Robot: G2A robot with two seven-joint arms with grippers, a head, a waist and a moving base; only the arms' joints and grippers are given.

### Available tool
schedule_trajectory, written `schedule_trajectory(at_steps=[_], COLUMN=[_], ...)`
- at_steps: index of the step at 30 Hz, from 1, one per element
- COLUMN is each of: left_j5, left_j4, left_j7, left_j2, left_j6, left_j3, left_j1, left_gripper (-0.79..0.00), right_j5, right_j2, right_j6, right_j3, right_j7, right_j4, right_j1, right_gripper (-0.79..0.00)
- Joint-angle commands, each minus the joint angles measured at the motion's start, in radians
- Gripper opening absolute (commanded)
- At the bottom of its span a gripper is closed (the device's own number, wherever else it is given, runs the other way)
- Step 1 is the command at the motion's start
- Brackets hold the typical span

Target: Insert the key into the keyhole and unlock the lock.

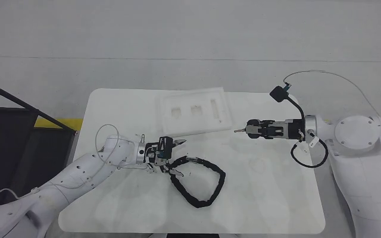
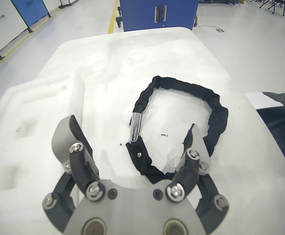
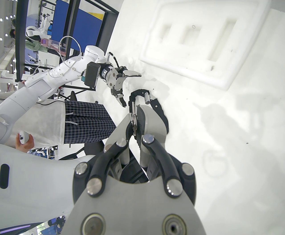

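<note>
- Grey workshop floor surrounds a white, round-cornered table (image 1: 268, 202); a blue cabinet (image 2: 159, 13) stands on the floor beyond one table edge.
- At 12 o'clock on the table in the top view lies a white foam tray (image 1: 190, 123) with three recessed pockets.
- A chain lock (image 1: 219, 178) in a black fabric sleeve lies in a loop at about 7 o'clock from the table's centre, flat on the surface.
- Its shiny metal end (image 2: 136, 126) sits at the 12 o'clock side of the loop, next to a black strap end with a rivet.
- Coming in from 9 o'clock, the left gripper (image 1: 180, 156) has its fingers spread wide, one on each side of that metal end and gripping nothing.
- Whether either finger touches the sleeve cannot be told.
- From 3 o'clock, the right gripper (image 1: 249, 128) hangs over the table with its fingers pressed together on the key (image 3: 134, 126), whose ring shows between the pads.
- That key (image 1: 239, 129) points toward 9 o'clock, sits at about 2 o'clock from the lock and well apart from it, just off the tray's 4 o'clock corner.
</note>
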Motion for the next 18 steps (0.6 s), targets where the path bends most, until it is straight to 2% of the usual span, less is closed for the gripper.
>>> schedule_trajectory(at_steps=[1, 3, 9, 13, 18], left_j5=[-0.006, -0.058, -0.057, -0.022, -0.028], left_j4=[-0.002, -0.006, -0.080, -0.106, -0.119], left_j7=[-0.008, -0.045, -0.189, -0.270, -0.300], left_j2=[0.000, -0.002, -0.004, -0.004, -0.011], left_j6=[0.018, 0.092, 0.178, 0.153, 0.110], left_j3=[-0.005, -0.029, -0.057, -0.068, -0.084], left_j1=[0.005, 0.033, 0.084, 0.092, 0.099], left_gripper=[0.000, 0.000, 0.000, 0.000, 0.000], right_j5=[0.000, 0.000, 0.000, 0.000, 0.000], right_j2=[0.000, 0.000, 0.000, 0.000, 0.000], right_j6=[0.000, 0.000, 0.000, 0.000, 0.000], right_j3=[0.000, 0.000, 0.000, 0.000, 0.000], right_j7=[0.000, 0.000, 0.000, 0.000, 0.000], right_j4=[0.000, 0.000, 0.000, 0.000, 0.000], right_j1=[0.000, 0.000, 0.000, 0.000, 0.000], right_gripper=[-0.785, -0.785, -0.785, -0.785, -0.785])
